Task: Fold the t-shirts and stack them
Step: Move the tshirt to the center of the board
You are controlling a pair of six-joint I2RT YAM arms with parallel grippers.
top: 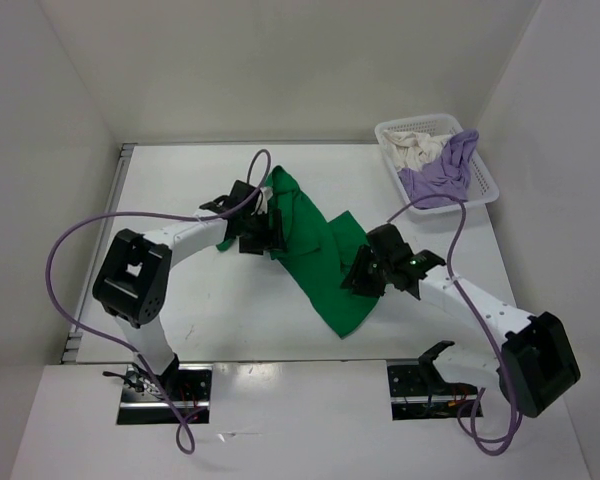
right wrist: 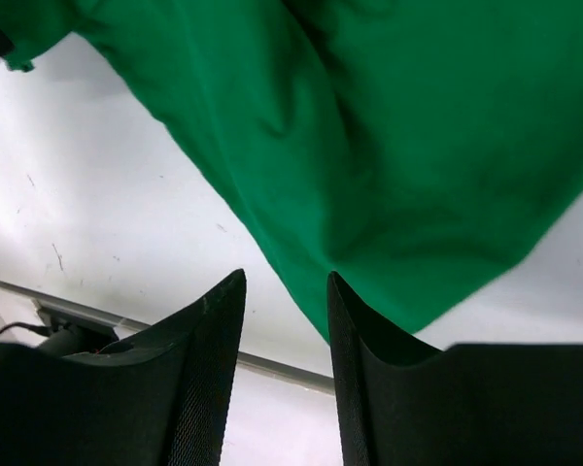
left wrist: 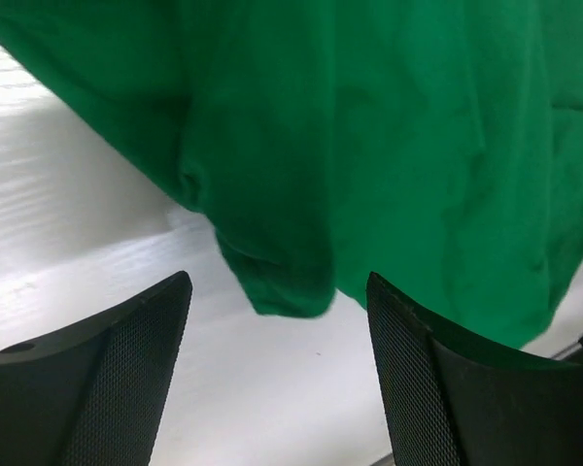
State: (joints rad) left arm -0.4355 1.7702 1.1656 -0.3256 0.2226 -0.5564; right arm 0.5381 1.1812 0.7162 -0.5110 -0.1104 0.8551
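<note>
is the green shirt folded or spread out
Not folded: the green shirt lies rumpled diagonally on the table, with uneven edges.

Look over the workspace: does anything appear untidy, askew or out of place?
The green shirt lies rumpled and diagonal on the table, not flat. The lavender shirt spills over the basket's rim. Nothing looks damaged.
</note>
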